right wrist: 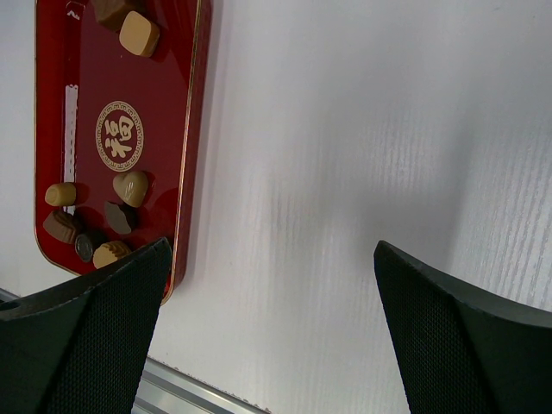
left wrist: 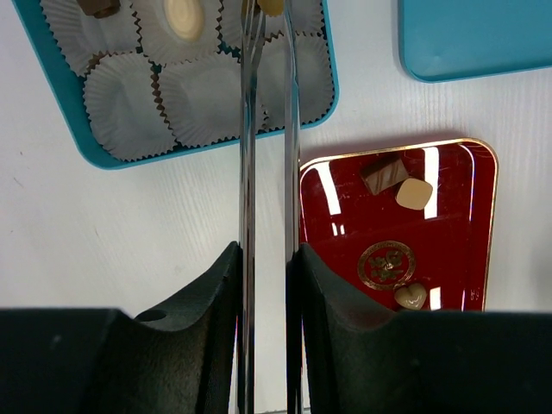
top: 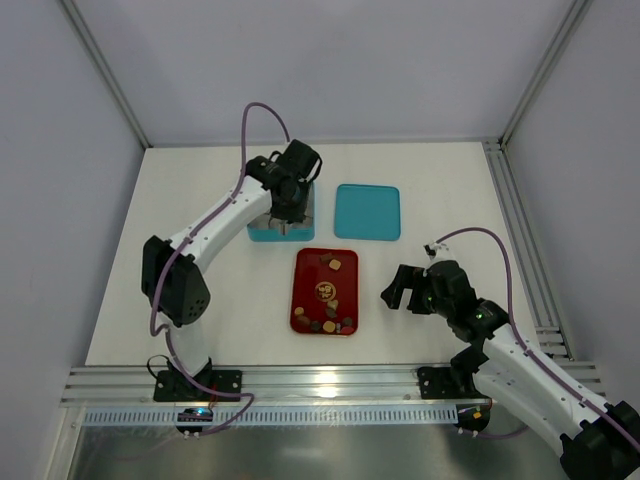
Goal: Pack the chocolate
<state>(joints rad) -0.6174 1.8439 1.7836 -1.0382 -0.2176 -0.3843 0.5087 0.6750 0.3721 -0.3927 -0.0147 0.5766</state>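
My left gripper (top: pixel 287 207) is shut on thin metal tongs (left wrist: pixel 267 129). The tong tips pinch a tan chocolate (left wrist: pixel 271 6) over the paper cups (left wrist: pixel 203 99) of the teal box (left wrist: pixel 82 138). A cream chocolate (left wrist: pixel 184 17) and a dark one (left wrist: pixel 97 7) sit in cups. The red tray (top: pixel 304 300) holds two chocolates at its far end (top: pixel 335 264) and several at its near end (top: pixel 325 324). My right gripper (top: pixel 396 290) is open and empty, above the table right of the tray (right wrist: pixel 164 129).
The teal lid (top: pixel 367 212) lies flat to the right of the box (top: pixel 256 234). An aluminium rail (top: pixel 330 378) runs along the near table edge, and another along the right side (top: pixel 520 240).
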